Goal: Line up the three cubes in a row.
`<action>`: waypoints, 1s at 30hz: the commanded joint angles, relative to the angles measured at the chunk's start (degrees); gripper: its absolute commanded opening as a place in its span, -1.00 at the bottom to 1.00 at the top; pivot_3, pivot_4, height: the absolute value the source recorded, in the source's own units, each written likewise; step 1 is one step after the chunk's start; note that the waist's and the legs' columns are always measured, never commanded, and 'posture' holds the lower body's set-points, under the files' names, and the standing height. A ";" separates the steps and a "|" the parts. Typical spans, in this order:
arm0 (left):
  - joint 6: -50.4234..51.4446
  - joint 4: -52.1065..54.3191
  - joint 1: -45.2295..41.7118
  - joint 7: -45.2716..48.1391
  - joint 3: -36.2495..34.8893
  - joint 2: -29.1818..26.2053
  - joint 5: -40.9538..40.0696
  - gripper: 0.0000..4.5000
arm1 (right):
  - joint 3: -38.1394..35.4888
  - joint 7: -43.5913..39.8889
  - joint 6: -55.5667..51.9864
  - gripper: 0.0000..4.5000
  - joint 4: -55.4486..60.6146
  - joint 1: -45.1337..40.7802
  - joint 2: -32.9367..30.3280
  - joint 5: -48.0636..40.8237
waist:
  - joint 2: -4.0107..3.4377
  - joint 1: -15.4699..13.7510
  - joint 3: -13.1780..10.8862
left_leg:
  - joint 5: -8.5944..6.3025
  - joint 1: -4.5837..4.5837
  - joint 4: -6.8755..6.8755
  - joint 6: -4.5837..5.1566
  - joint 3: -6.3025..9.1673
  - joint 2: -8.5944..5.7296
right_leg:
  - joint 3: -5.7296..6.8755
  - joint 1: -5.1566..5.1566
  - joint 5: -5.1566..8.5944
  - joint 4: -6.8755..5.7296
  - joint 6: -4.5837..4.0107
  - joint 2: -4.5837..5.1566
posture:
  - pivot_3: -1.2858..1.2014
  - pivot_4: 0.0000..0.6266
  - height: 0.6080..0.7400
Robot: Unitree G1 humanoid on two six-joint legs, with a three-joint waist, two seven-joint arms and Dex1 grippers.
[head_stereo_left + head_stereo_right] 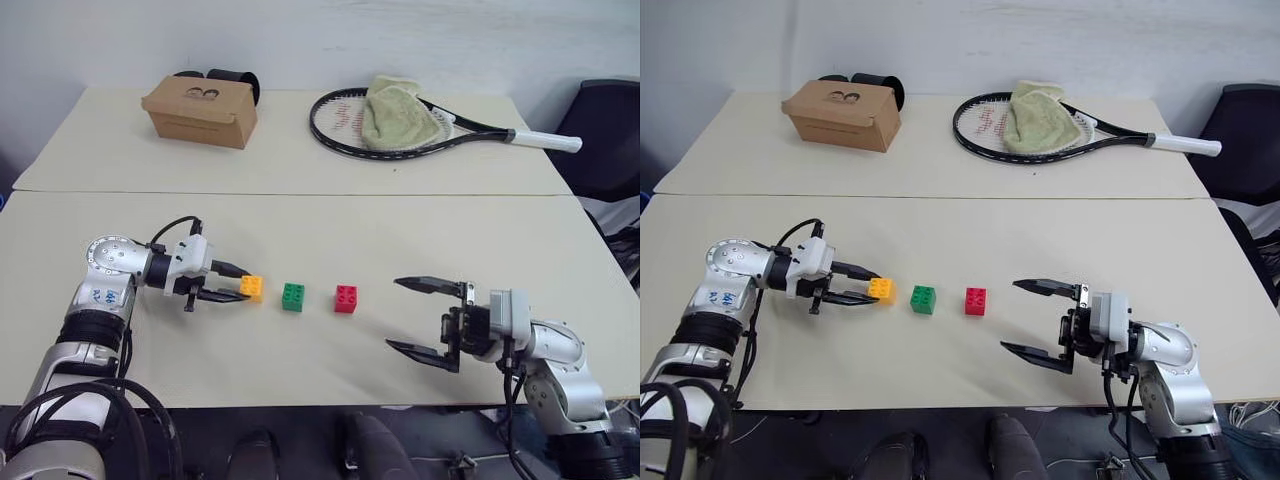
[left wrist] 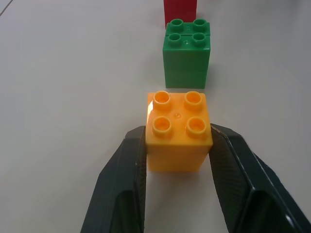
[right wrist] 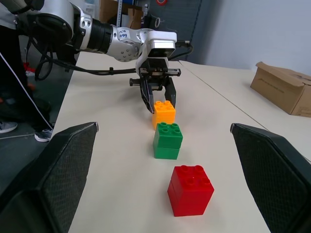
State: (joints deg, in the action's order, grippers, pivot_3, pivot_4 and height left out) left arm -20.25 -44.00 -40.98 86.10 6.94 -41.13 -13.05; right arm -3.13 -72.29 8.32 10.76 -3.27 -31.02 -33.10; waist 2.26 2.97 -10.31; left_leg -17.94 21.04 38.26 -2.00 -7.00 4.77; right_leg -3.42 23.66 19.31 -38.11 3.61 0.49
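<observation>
Looking down from the head view, I see a cream table (image 1: 320,240) made of two tops butted together, seam running left to right. Three cubes sit in a row on the near top: orange-yellow cube (image 1: 251,287) on the left, green cube (image 1: 293,296) in the middle, red cube (image 1: 346,298) on the right, small gaps between them. My left gripper (image 1: 232,283) is clenched on the orange-yellow one. My right gripper (image 1: 428,318) hangs to the right of the red cube, fingers spread wide, grasping nothing. Far top: cardboard box (image 1: 200,111) at left, tennis racket (image 1: 420,128) with a green cloth (image 1: 402,115) on it at right, pale wall behind.

Left wrist view: both black fingers (image 2: 121,189) press the sides of the orange-yellow cube, studs up; green cube just beyond it, red past that, all on bare tabletop.

Right wrist view: cubes line up red, green, orange-yellow going away, left gripper at the far end; box at the table's far side, grey wall behind.
</observation>
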 commanded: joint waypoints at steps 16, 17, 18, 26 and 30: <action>4.62 3.97 3.64 6.29 3.17 -6.69 -3.94 -0.35 | -0.65 -0.31 0.37 1.00 -1.14 -2.55 -0.46 -0.73 | -0.01 -0.20 -0.01 | 0.00 0.00 0.03 0.02 0.02 -0.01 | 0.00 0.03 0.00 -0.07 -0.01 0.02 | 0.03 -0.52 1.00; 4.52 3.59 3.45 5.93 3.02 -6.46 -3.78 -0.35 | -0.64 -0.37 0.33 1.00 -1.15 -2.57 -0.48 -0.76 | -0.01 -0.27 -0.01 | 0.00 0.00 0.03 0.02 0.02 -0.02 | 0.00 0.03 0.00 -0.08 -0.01 0.02 | 0.03 -0.52 1.00; 4.23 3.12 3.10 5.27 2.59 -6.02 -3.89 -0.19 | -0.64 -0.44 0.26 1.00 -1.15 -2.60 -0.51 -0.79 | -0.01 -0.34 -0.01 | 0.00 0.00 0.04 0.02 0.01 -0.02 | -0.01 0.03 0.00 -0.08 -0.01 0.02 | 0.03 -0.52 1.00; 3.80 1.52 3.11 4.13 0.25 -5.76 -3.44 0.87 | -0.58 -1.08 -0.39 1.00 -1.04 -2.77 -0.72 -1.06 | -0.01 -0.60 -0.01 | 0.02 0.02 0.03 0.01 -0.03 0.00 | 0.02 0.07 0.00 -0.08 -0.01 -0.02 | 0.03 -0.52 1.00; 4.49 4.78 6.26 3.55 -2.11 -8.36 -4.56 0.99 | -0.75 -1.56 -1.07 1.00 -0.62 -2.86 -0.99 -1.39 | -0.01 -0.22 -0.01 | 0.01 0.02 0.01 0.02 -0.04 0.04 | -0.01 0.08 0.00 -0.09 -0.01 -0.01 | 0.03 -0.52 1.00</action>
State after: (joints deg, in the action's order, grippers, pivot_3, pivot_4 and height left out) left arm -15.94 -41.18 -35.11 86.05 6.88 -48.35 -16.54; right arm -2.96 -73.52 7.27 8.91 -5.90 -31.31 -33.22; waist 2.25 2.75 -10.32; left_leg -17.93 21.07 38.26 -1.98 -7.02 4.83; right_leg -3.42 23.74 19.32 -38.20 3.60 0.49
